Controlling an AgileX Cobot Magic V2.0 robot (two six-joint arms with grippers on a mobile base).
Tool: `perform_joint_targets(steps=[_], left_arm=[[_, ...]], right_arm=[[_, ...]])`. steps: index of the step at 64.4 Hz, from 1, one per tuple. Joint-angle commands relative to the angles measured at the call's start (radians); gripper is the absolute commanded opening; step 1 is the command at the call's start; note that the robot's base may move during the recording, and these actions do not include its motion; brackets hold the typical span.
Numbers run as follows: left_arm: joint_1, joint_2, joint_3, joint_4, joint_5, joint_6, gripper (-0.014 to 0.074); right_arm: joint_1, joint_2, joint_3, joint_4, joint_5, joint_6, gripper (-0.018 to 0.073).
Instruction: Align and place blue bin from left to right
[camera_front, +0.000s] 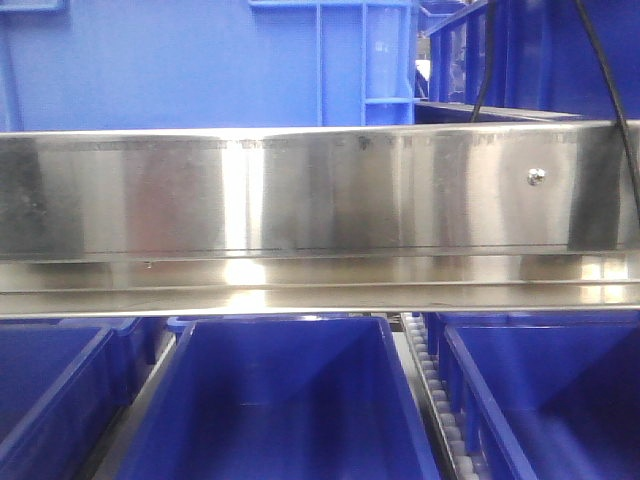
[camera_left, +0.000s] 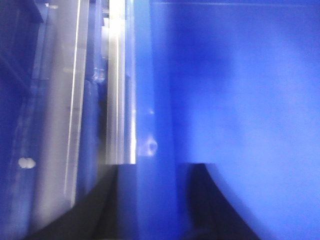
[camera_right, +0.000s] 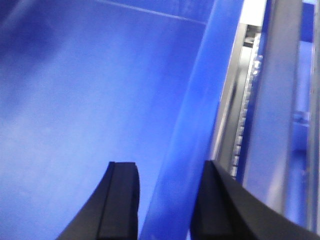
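The blue plastic bin (camera_left: 240, 90) was pinched by the left gripper (camera_left: 157, 170). The right gripper's (camera_right: 166, 167) hold was on a bin wall.

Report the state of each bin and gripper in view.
Left bin: upright, nothing visible inside.
Middle bin: upright, nothing visible inside.
Right bin: upright, nothing visible inside.
Left gripper: shut astride a bin wall.
Right gripper: shut astride a bin wall.
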Motion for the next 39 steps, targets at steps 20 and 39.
perform_joint_targets(steps=[20,39], left_arm=[[-0.001,-0.002,-0.007,-0.013,0.015,-0.001,-0.0008],[-0.001,-0.070,-0.009,-0.013,0.020,0.000,-0.0008]], right_arm=[[-0.001,-0.007,-0.006,-0.015,-0.003,0.007,-0.0079],[-0.001,-0.061,-0.008,-0.015,-0.001,0.007,-0.0079]])
